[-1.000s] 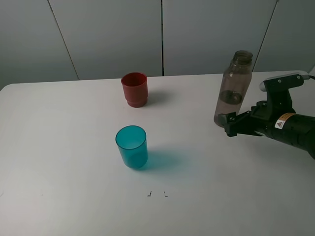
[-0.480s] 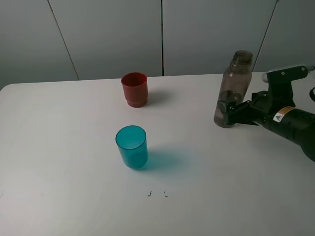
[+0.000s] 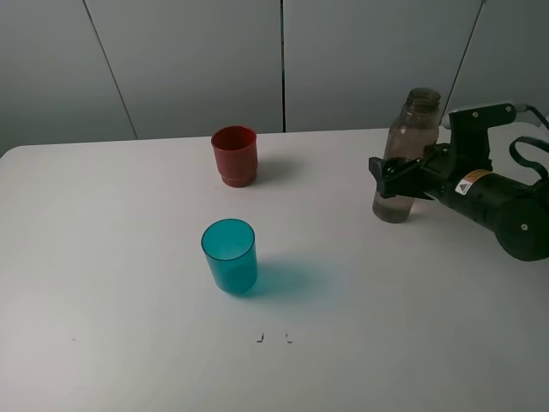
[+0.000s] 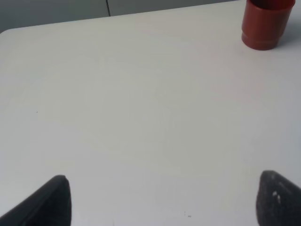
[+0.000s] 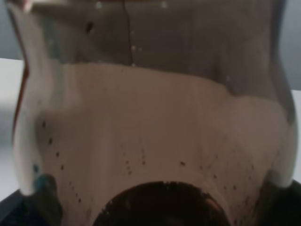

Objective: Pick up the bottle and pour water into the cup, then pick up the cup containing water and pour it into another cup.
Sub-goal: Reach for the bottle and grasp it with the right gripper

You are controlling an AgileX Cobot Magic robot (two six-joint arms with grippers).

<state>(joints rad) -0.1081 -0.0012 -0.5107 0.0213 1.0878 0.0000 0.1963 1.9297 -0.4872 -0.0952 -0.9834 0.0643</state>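
Observation:
The smoky grey-brown bottle (image 3: 410, 137) stands upright without a cap at the right of the white table, with some water in its lower part. My right gripper (image 3: 391, 177) reaches in from the right, its open fingers on either side of the bottle's lower body. The bottle (image 5: 155, 122) fills the right wrist view. The teal translucent cup (image 3: 230, 256) stands upright at the table's middle. The red-brown cup (image 3: 234, 155) stands behind it, and it also shows in the left wrist view (image 4: 264, 22). My left gripper (image 4: 164, 202) is open and empty over bare table, out of the exterior view.
The white table (image 3: 111, 257) ends at a grey panelled wall (image 3: 189, 60) behind. Two small dark marks (image 3: 273, 337) lie on the table near its front edge. The right arm's black body (image 3: 497, 206) lies over the table's right side.
My right gripper has moved up and left, from in front of the bottle's base to around its lower body. The bottle and both cups have not moved.

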